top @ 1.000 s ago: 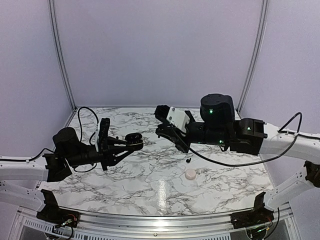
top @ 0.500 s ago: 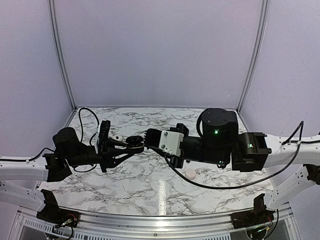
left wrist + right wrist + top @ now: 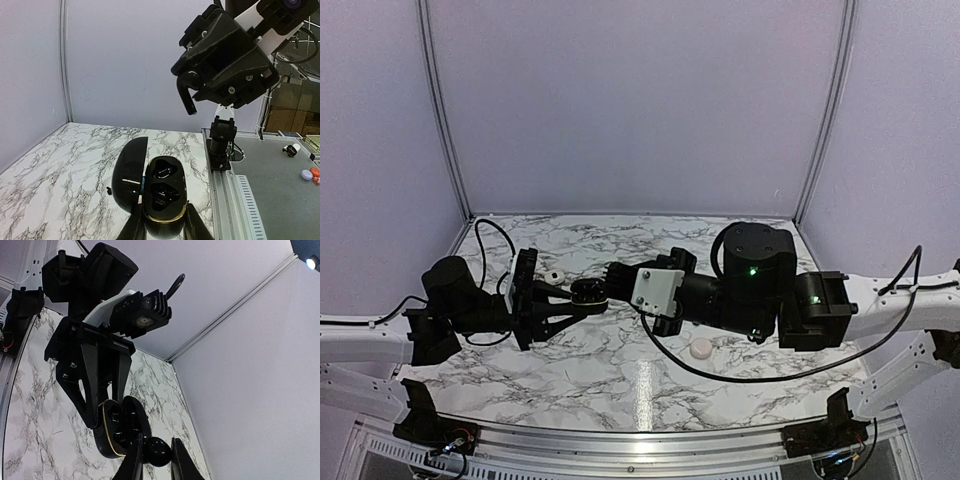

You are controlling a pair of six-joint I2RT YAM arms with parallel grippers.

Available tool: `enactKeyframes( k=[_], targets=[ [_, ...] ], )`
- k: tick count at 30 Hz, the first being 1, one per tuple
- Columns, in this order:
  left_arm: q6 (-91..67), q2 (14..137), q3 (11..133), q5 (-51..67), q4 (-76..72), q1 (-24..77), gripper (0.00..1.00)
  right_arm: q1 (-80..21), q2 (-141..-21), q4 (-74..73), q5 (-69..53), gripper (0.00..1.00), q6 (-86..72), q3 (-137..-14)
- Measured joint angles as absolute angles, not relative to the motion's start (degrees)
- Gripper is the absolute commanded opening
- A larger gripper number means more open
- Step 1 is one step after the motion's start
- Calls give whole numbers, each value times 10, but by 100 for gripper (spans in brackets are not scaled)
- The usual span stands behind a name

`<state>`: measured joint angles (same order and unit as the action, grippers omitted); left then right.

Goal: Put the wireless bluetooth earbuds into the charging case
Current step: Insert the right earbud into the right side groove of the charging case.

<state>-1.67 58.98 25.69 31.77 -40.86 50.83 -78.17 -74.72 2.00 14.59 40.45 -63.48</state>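
Note:
My left gripper is shut on the base of the black charging case, held above the table. Its lid is swung open to the left, and both wells look empty. My right gripper is shut on a black earbud. It hovers right beside the open case, still a little above it. In the left wrist view the earbud hangs with its stem down, above and to the right of the case. Another tiny black bud lies on the marble.
A white round piece lies on the marble table under the right arm. Another small white item sits behind the left gripper. Purple walls enclose the back and sides. A metal rail runs along the table edge.
My right arm has moved slightly left and up, with the black earbud still near the open case. The left gripper with the case has barely moved.

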Motion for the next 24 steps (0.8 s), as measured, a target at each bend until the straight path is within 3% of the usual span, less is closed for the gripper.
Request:
enactKeyframes(
  k=[24],
  targets=[
    [-50, 589, 262, 326, -408, 511, 0, -789, -792, 68, 178, 5, 434, -624]
  ],
)
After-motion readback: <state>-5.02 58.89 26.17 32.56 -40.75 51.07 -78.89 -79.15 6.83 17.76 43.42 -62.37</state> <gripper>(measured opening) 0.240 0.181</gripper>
